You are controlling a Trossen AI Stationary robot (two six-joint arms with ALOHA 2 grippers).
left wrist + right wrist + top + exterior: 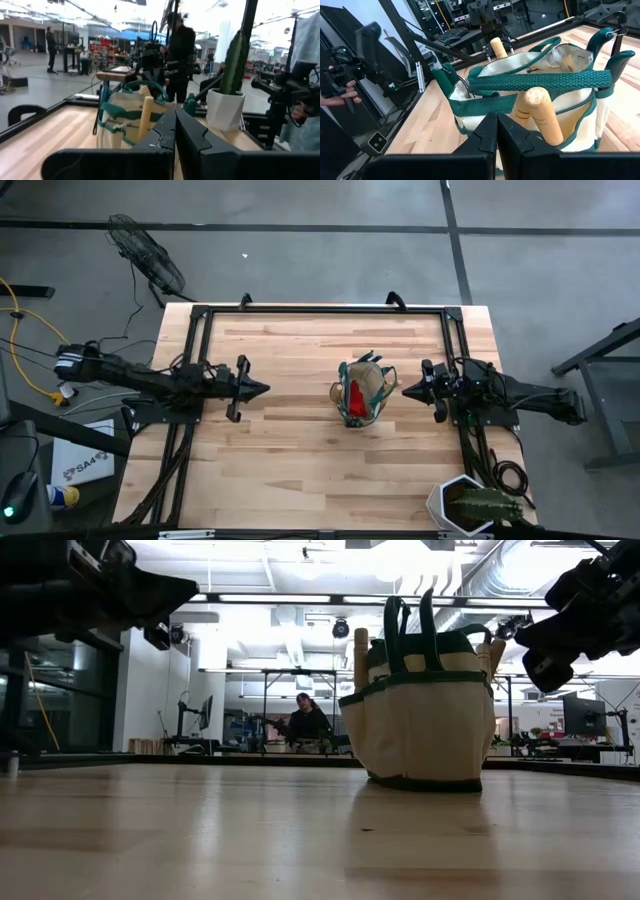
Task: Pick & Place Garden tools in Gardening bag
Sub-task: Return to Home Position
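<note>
The tan canvas gardening bag with dark green trim (378,384) stands upright just ahead of the right gripper's (407,391) jaws, which are pressed together and empty. It is farther ahead of the left gripper's (262,389) jaws, likewise closed. Round wooden tool handles (538,108) jut from it. It is probably soft-sided and top-heavy, so the green webbing loop handles (545,80) look the best hold.

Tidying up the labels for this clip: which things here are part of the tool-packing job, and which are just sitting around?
Job: gardening bag; wooden tool handles and red fabric piece in it; left gripper and right gripper, both shut, flanking it.
Lying about: potted cactus; floor fan.
</note>
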